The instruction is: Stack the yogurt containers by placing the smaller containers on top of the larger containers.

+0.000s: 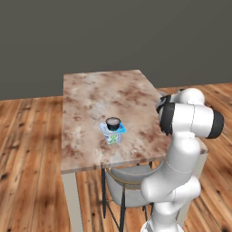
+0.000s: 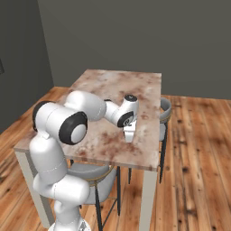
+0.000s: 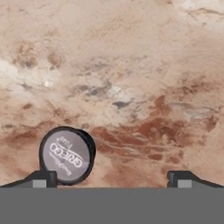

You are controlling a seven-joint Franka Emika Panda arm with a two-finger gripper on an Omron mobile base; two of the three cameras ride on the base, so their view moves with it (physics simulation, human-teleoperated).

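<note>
The larger container, a squarish tub with a light-blue lid, stands near the front of the marble table. One smaller container, a dark round cup, sits on top of it. Another dark cup with a grey printed lid stands on the bare tabletop, just inside the left fingertip in the hand view. My gripper is open above the table with nothing between its fingers. In the right base view the gripper points down over the table's right part.
A grey chair is tucked under the table's near edge, and a second chair stands at its right side. Wooden floor surrounds the table. My own arm blocks the table's right edge in the left base view.
</note>
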